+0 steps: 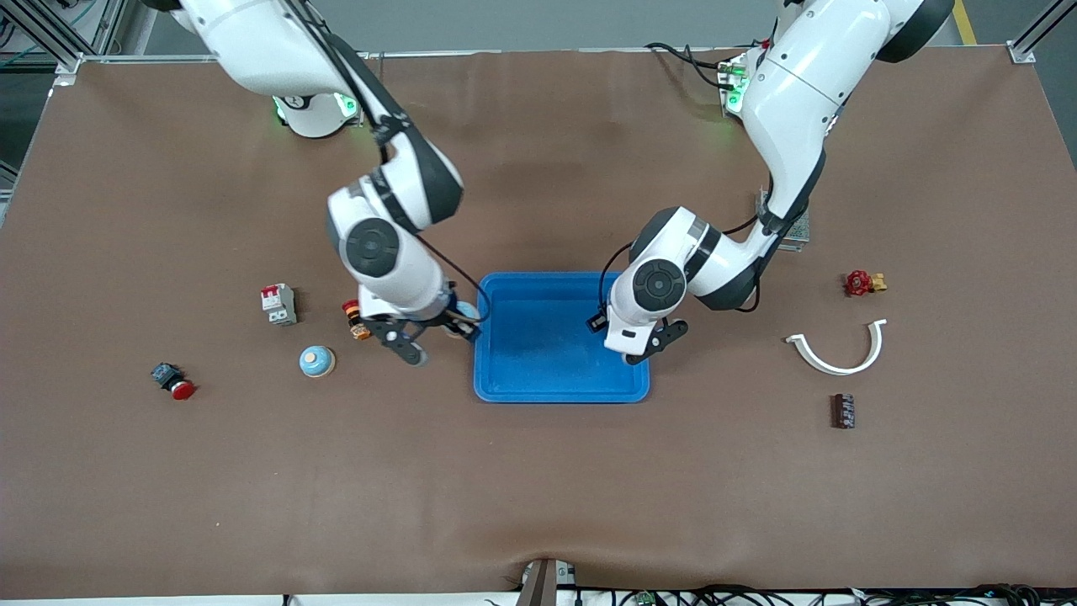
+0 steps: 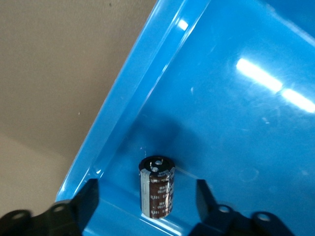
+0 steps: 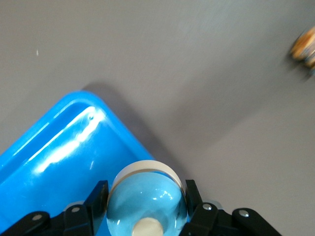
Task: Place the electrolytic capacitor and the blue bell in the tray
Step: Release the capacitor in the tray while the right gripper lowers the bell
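The small dark-brown cylindrical electrolytic capacitor (image 2: 157,186) lies on its side inside the shallow bright-blue plastic tray (image 1: 538,389), tucked in the corner just beside the raised rim at the left arm's end. The left gripper (image 2: 146,196) hangs right over it with its black fingers spread apart on either side and touching nothing, so that half of the job looks done.

Now the other half: the right gripper (image 3: 143,200) is clamped on a glossy light-blue domed bell (image 3: 146,196) with a pale base, carried over the tray's rim at the right arm's end. It is not yet set down; I'd say lowering and letting go is all that is left.

Room to move: the tray's floor is bare between the two grippers, plenty of space for the bell well apart from the capacitor. The rim is the thing to watch, since the bell hangs right above that edge and needs to come inward before it drops.

Out on the brown table (image 1: 538,505), a second blue domed bell (image 1: 317,361) sits near the right arm's end, with a small orange-and-red part (image 1: 354,319) and a white circuit breaker (image 1: 278,304) beside it, all clear of the tray.
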